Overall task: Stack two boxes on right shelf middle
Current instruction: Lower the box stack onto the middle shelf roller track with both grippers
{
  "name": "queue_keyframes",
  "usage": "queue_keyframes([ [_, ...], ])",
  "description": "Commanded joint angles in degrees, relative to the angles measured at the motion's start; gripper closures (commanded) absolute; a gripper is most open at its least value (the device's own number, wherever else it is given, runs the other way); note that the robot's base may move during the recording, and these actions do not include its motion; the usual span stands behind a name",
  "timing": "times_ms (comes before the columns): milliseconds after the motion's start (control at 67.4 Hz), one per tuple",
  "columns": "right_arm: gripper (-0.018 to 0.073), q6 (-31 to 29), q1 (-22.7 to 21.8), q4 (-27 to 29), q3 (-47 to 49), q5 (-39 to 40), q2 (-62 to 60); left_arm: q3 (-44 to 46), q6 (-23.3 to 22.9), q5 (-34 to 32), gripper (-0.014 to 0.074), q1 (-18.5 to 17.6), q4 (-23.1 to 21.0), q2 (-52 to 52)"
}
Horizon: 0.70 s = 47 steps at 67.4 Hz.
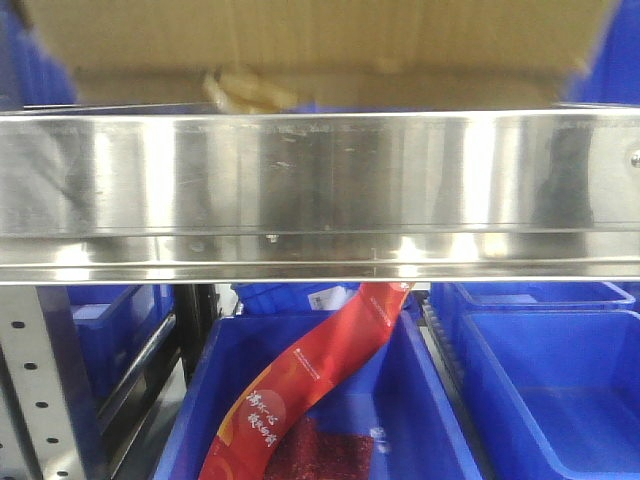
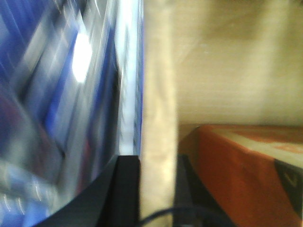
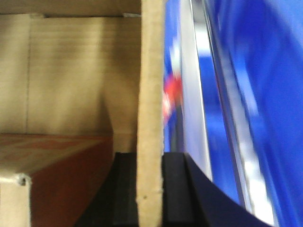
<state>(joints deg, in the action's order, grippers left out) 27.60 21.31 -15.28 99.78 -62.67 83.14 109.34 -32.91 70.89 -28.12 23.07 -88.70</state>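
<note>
The left gripper (image 2: 157,189) is clamped on a thin cardboard wall of the box (image 2: 158,109), one dark finger (image 2: 127,189) outside and the other inside the open carton. The right gripper (image 3: 150,184) pinches the opposite wall (image 3: 151,94) the same way, its black pads tight against both faces of the board. Both wrist views look down into the box interior, where an orange-red packet (image 2: 236,165) lies against the inner wall.

From the front, the box (image 1: 320,50) hangs above the shiny steel shelf (image 1: 320,190), spanning most of the view, with a yellowish tape scrap (image 1: 245,90) at its lower edge. Whether it touches the shelf board cannot be told. Only one box is visible.

Below the rail sit blue bins (image 1: 540,390) and a red snack bag (image 1: 310,380).

Judging by the single-wall corrugated board, the box is likely light but flexible; the walls could bow or tear under a pinch grip. Holding both opposite walls near mid-length, as now, seems the steadiest choice.
</note>
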Motion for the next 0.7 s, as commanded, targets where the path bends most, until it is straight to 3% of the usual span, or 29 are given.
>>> queue_keyframes([
  [0, 0.0713, 0.0, -0.2, 0.1, 1.6, 1.4, 1.3, 0.6, 1.7, -1.4, 0.0708, 2.6, -3.2, 0.4],
  [193, 0.0713, 0.0, -0.2, 0.2, 1.7, 1.2, 4.0, 0.6, 7.3, -0.9, 0.0708, 5.7, -12.0, -2.6],
  [386, 0.0693, 0.0, -0.2, 0.2, 1.7, 1.2, 5.4, 0.6, 7.4, -2.4, 0.0708, 5.7, -12.3, -4.6],
  [490, 0.0526, 0.0, -0.2, 0.2, 1.7, 0.9, 5.8, 0.6, 7.4, -3.2, 0.0664, 5.7, -11.8, -4.6],
  [564, 0.0346, 0.0, -0.2, 0.2, 1.7, 1.1, 5.8, 0.6, 7.5, -4.1, 0.0554, 5.7, -11.3, -4.6],
  [683, 0.0161, 0.0, -0.2, 0.2, 1.7, 2.9, 5.8, 0.6, 7.5, -5.3, 0.0314, 5.7, -11.3, -4.6],
])
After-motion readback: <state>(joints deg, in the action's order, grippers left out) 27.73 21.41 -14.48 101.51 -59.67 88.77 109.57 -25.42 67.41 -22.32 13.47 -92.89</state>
